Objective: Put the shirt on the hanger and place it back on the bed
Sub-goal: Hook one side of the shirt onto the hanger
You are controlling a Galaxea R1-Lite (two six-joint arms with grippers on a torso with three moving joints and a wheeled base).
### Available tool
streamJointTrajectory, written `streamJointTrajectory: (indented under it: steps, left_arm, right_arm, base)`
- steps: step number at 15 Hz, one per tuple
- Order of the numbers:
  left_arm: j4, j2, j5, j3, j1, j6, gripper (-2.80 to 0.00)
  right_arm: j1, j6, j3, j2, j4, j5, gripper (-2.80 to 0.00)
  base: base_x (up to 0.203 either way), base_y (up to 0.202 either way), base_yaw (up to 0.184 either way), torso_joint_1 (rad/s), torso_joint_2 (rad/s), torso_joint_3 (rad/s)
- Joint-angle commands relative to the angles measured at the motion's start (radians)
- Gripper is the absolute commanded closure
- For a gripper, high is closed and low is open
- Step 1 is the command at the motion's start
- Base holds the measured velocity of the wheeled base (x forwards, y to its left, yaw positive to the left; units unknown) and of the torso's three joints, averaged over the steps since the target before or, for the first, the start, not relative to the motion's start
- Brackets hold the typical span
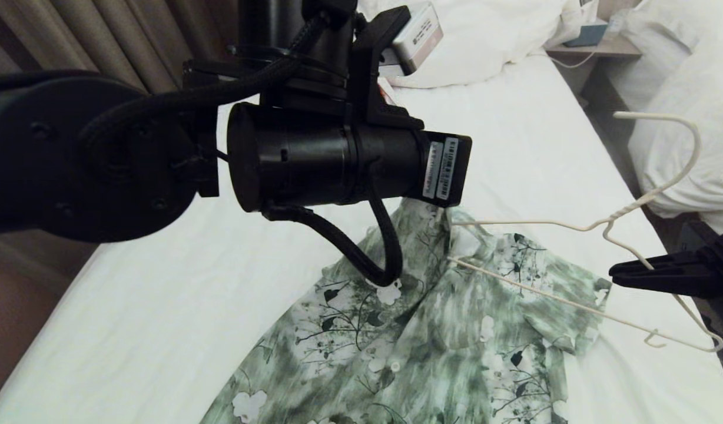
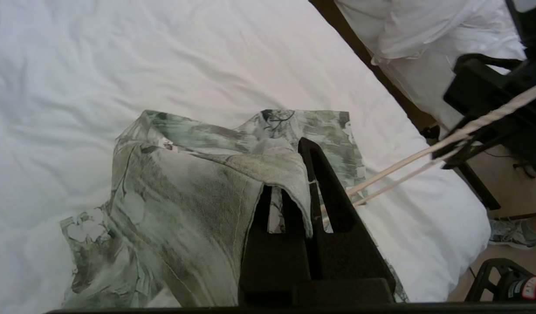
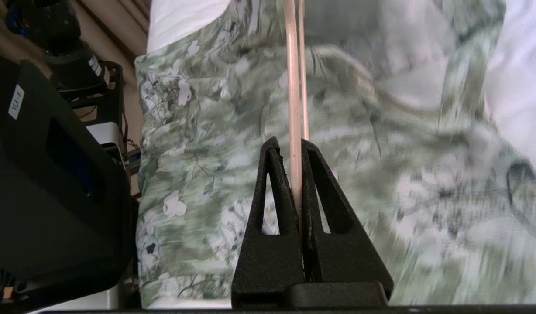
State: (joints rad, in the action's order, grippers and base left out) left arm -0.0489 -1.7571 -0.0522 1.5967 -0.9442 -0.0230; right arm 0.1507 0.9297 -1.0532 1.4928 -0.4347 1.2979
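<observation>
The green-and-white floral shirt (image 1: 432,341) lies on the bed (image 1: 191,282), with its collar end lifted. My left gripper (image 2: 300,174) is shut on that raised fabric (image 2: 268,161); in the head view its tips are hidden behind my own left wrist (image 1: 338,159). The thin cream hanger (image 1: 532,222) hangs tilted above the shirt, hook (image 1: 685,126) up and to the right. My right gripper (image 1: 617,272) is shut on its wire just below the twisted neck, the wire (image 3: 294,87) pinched between the fingers (image 3: 272,183). The hanger's left end reaches the lifted fabric beside the left gripper.
A second bed with heaped white bedding (image 1: 691,88) stands on the right across a narrow floor gap (image 1: 609,129). A nightstand (image 1: 597,44) and pillows (image 1: 485,35) are at the head end. A person's shoe (image 2: 512,233) is on the floor.
</observation>
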Motion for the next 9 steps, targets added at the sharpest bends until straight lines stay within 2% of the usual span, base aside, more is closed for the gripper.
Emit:
streamJointTrajectory:
  steps: [1, 4, 6, 9]
  left_arm:
    - [0.001, -0.020, -0.028, 0.015, -0.053, -0.001, 0.00]
    - [0.006, -0.053, -0.075, 0.053, -0.146, -0.002, 0.00]
    - [0.006, -0.097, -0.087, 0.094, -0.177, -0.004, 0.00]
    - [0.006, -0.108, -0.092, 0.079, -0.225, -0.014, 0.00]
  right_arm:
    - [-0.017, 0.005, -0.027, 0.026, -0.002, 0.008, 0.00]
    - [-0.036, 0.004, -0.042, 0.047, -0.003, 0.017, 0.00]
    - [-0.046, 0.004, -0.042, 0.056, -0.001, 0.021, 0.00]
    - [-0.041, 0.005, -0.076, 0.084, -0.001, 0.024, 0.00]
  base:
    - [0.000, 0.000, 0.000, 0.000, 0.00, 0.000]
    - [0.000, 0.000, 0.000, 0.000, 0.00, 0.000]
    - [0.000, 0.000, 0.000, 0.000, 0.00, 0.000]
    - [0.000, 0.000, 0.000, 0.000, 0.00, 0.000]
